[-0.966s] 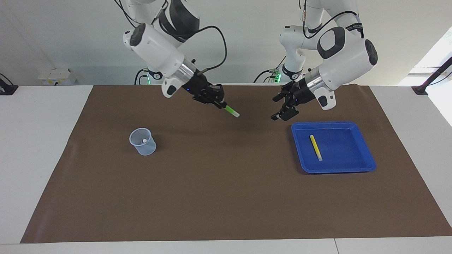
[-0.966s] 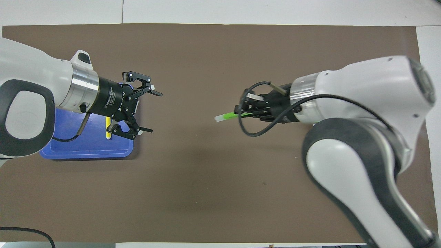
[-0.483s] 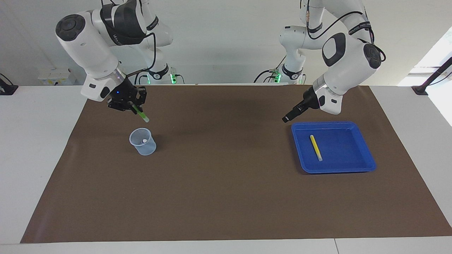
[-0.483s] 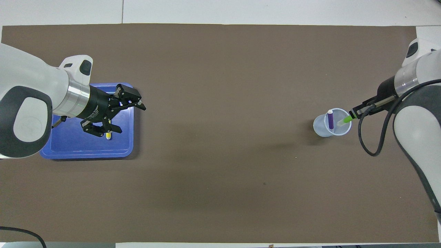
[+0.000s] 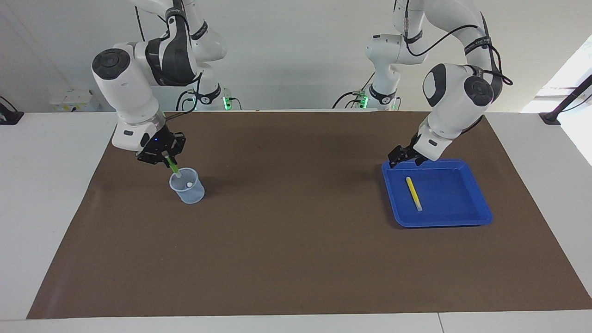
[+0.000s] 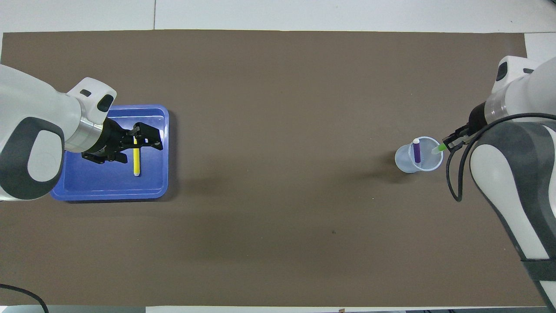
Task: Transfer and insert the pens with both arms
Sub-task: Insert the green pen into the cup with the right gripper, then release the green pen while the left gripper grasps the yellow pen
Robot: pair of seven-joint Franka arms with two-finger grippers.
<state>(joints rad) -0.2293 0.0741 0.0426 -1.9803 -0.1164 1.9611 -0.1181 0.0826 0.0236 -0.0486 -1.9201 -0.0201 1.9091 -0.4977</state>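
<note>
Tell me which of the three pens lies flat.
The yellow pen, flat in the blue tray. The purple pen stands in the cup; the right gripper holds the green pen.

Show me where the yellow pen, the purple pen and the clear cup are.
yellow pen (image 5: 412, 193): facing view, middle of barrel.
purple pen (image 6: 417, 151): overhead view, purple barrel.
clear cup (image 5: 190, 193): facing view, outer wall.

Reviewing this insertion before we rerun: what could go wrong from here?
1. The right gripper holds the green pen nearly upright at the cup rim; it could tip the light cup or catch the purple pen.
2. The left gripper, open over the blue tray, might nudge the yellow pen.
</note>
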